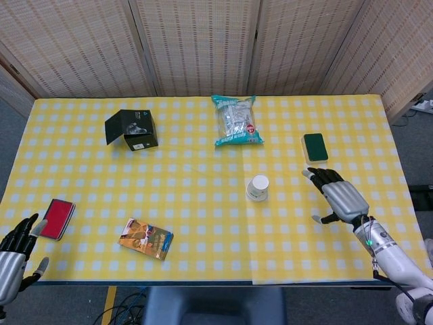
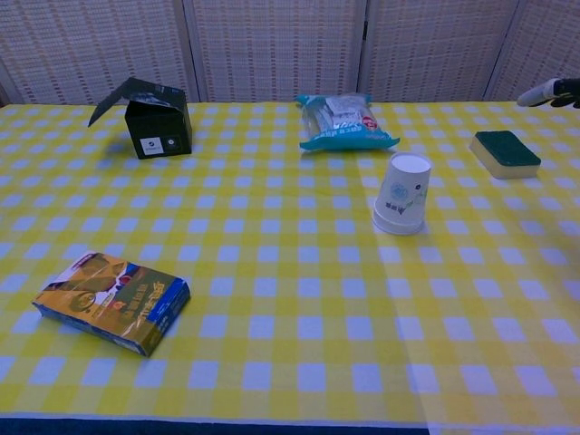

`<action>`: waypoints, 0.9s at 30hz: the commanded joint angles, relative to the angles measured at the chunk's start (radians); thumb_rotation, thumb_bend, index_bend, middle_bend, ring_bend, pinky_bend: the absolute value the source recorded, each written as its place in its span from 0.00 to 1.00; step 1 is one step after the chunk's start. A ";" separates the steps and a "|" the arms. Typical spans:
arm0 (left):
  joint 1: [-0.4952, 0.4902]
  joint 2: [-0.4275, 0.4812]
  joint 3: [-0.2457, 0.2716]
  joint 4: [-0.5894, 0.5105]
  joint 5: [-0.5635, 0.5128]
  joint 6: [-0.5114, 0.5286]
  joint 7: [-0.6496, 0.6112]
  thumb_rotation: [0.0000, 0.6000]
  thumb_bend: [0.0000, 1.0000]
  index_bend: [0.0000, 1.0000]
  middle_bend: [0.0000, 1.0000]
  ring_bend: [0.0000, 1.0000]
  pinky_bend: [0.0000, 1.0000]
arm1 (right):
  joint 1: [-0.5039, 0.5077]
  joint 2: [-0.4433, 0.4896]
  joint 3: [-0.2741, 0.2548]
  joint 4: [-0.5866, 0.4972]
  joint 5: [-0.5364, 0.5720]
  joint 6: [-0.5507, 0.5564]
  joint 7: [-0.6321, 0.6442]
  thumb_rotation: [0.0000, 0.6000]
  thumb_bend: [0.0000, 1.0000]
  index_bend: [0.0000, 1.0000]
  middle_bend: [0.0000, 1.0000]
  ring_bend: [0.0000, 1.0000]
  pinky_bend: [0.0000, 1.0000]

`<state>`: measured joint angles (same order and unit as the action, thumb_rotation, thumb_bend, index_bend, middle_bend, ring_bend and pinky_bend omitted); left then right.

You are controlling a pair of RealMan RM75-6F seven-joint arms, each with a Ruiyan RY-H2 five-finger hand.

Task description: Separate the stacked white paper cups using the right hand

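Observation:
The stacked white paper cups stand upside down near the table's middle, a little right of centre; the chest view shows the cups with a pale flower print. My right hand hovers open to the right of the stack, fingers spread and pointing toward it, about a hand's length away. Only a fingertip of the right hand shows at the chest view's right edge. My left hand hovers open at the table's near left corner, holding nothing.
A green sponge lies just behind my right hand. A teal snack bag sits at the back centre, an open black box at the back left. A red wallet and a flat printed packet lie near the front left.

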<state>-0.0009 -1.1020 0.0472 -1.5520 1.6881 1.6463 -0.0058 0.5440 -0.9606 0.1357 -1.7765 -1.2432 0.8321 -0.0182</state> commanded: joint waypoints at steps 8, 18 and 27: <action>0.004 0.006 -0.011 0.007 -0.022 -0.001 -0.021 1.00 0.38 0.00 0.00 0.06 0.20 | 0.281 -0.118 0.057 0.077 0.352 -0.203 -0.222 1.00 0.20 0.11 0.00 0.00 0.00; 0.005 0.010 -0.017 0.008 -0.033 -0.004 -0.033 1.00 0.38 0.00 0.00 0.06 0.20 | 0.438 -0.232 -0.003 0.170 0.560 -0.219 -0.318 1.00 0.20 0.13 0.00 0.00 0.00; 0.008 0.013 -0.016 0.011 -0.026 0.001 -0.045 1.00 0.38 0.00 0.00 0.06 0.20 | 0.475 -0.282 -0.033 0.207 0.597 -0.193 -0.326 1.00 0.22 0.22 0.00 0.00 0.00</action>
<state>0.0069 -1.0890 0.0314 -1.5411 1.6620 1.6471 -0.0500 1.0165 -1.2403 0.1042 -1.5711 -0.6479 0.6375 -0.3439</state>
